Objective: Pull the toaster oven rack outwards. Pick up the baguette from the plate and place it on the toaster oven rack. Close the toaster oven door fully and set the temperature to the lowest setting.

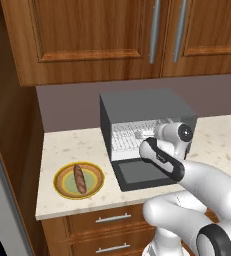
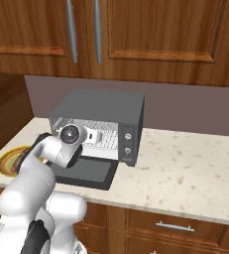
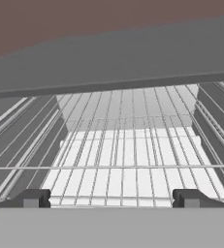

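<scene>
Gleaming silvery-white toaster oven rack [image 3: 125, 155] of thin parallel bars, hand [image 3: 111, 198] wide.

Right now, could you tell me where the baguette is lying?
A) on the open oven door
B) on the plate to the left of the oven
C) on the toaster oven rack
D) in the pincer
B: the baguette lies across the plate on the counter, left of the toaster oven, apart from the open door.
</scene>
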